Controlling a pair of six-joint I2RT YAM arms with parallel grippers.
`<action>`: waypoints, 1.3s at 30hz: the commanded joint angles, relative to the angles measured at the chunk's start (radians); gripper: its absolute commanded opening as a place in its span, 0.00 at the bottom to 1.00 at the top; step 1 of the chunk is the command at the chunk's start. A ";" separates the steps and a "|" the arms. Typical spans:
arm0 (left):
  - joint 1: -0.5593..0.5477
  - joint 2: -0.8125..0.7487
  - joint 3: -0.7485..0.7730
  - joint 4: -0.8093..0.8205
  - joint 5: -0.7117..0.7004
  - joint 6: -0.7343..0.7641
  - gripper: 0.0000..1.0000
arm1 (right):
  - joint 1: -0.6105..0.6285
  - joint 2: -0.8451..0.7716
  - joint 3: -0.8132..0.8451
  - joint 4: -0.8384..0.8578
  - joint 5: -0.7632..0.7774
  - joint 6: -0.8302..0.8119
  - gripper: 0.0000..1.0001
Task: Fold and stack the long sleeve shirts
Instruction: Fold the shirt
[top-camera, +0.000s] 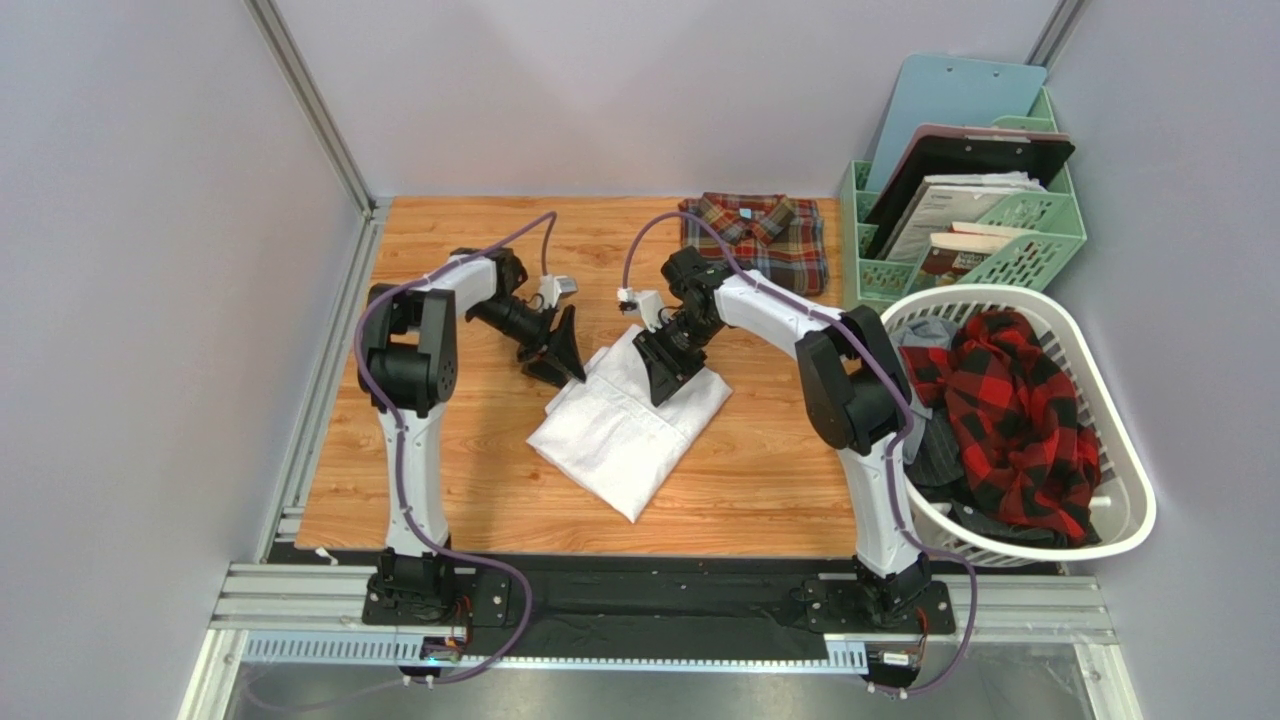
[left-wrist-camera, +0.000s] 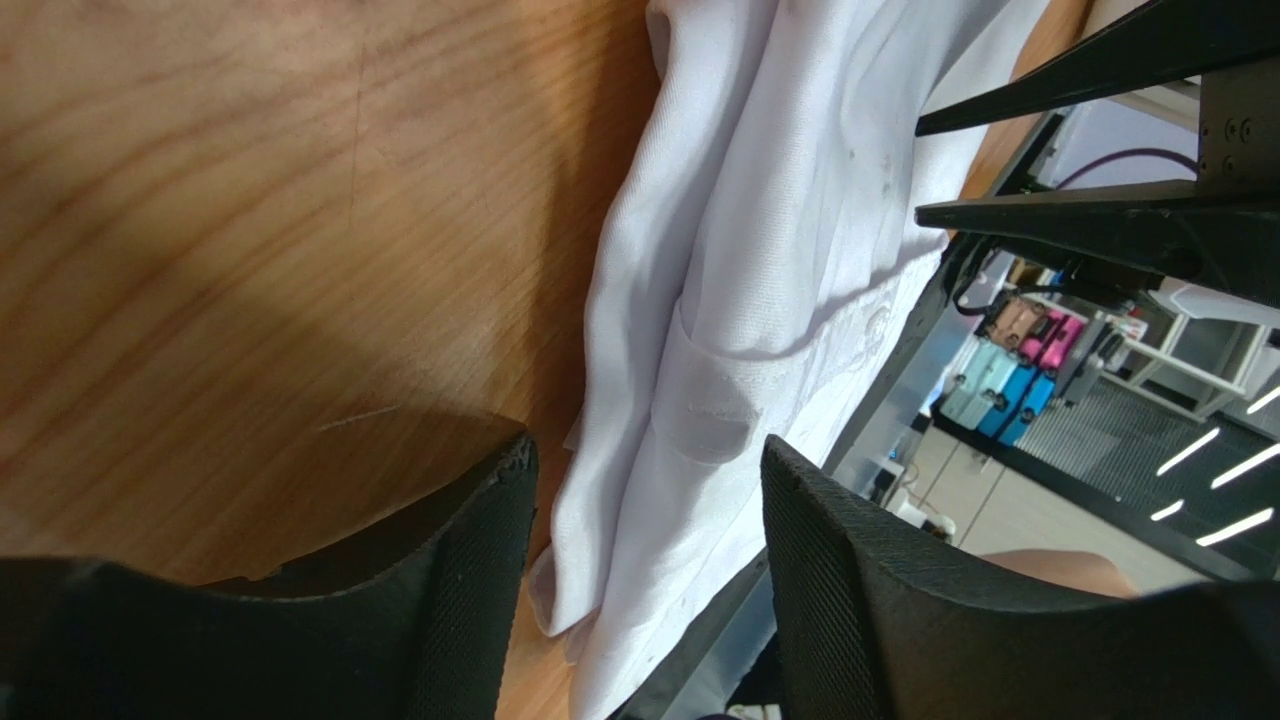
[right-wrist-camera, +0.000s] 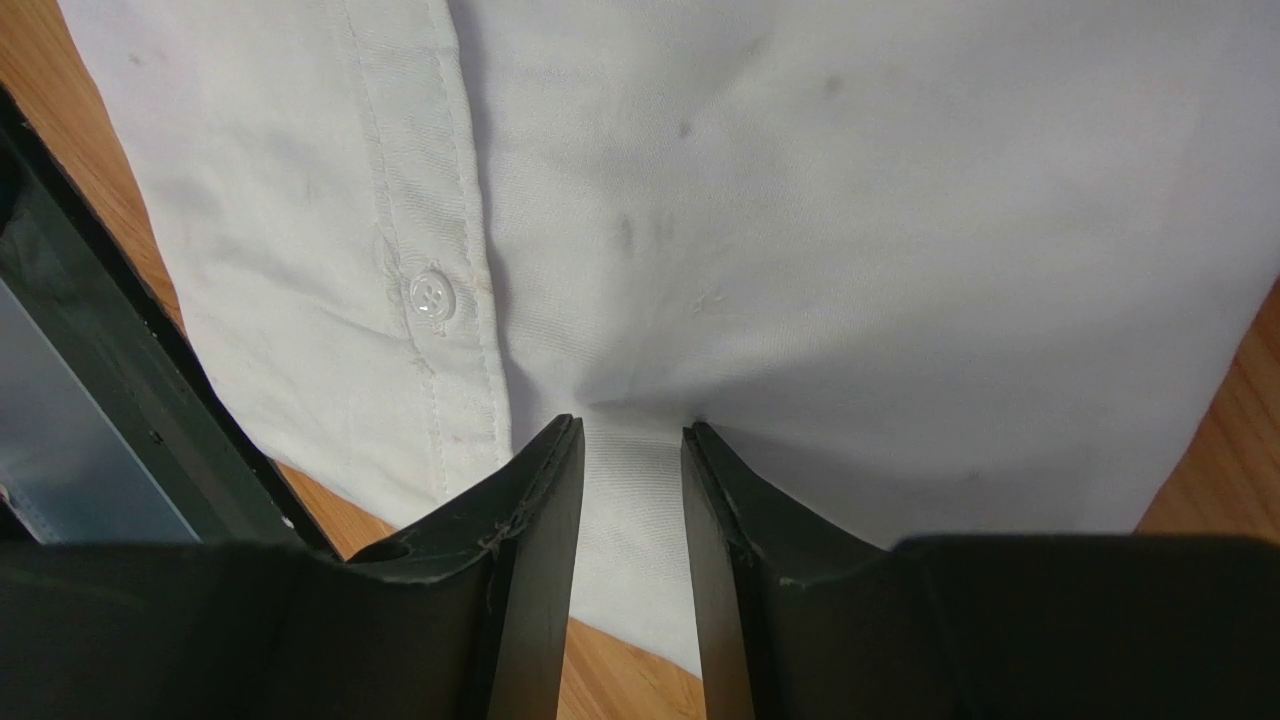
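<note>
The white shirt (top-camera: 631, 428) lies folded in the middle of the wooden table (top-camera: 436, 465). The plaid shirt (top-camera: 756, 237) lies folded at the back with its teal inner collar showing. My left gripper (top-camera: 559, 360) is open at the white shirt's far left edge. In the left wrist view (left-wrist-camera: 646, 450) the shirt's edge (left-wrist-camera: 721, 270) lies between and beyond the fingers. My right gripper (top-camera: 669, 368) is on the shirt's upper middle. In the right wrist view (right-wrist-camera: 633, 428) the jaws stand close together on a band of white cloth (right-wrist-camera: 842, 225), and creases spread from the tips.
A white laundry basket (top-camera: 977, 297) at the right holds a red and black checked garment (top-camera: 1022, 405). A green file organiser (top-camera: 1037, 225) with clipboards and papers stands at the back right. Grey walls close in the table's left and back sides.
</note>
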 joint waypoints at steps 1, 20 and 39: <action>-0.006 0.044 0.052 0.026 0.025 -0.044 0.62 | 0.002 0.008 0.027 -0.001 0.010 -0.018 0.36; -0.052 0.110 0.067 0.100 0.186 -0.072 0.53 | 0.002 0.054 0.082 -0.013 0.010 -0.016 0.35; -0.040 0.032 0.016 0.140 0.202 -0.073 0.00 | 0.002 -0.007 0.056 -0.005 0.034 -0.024 0.36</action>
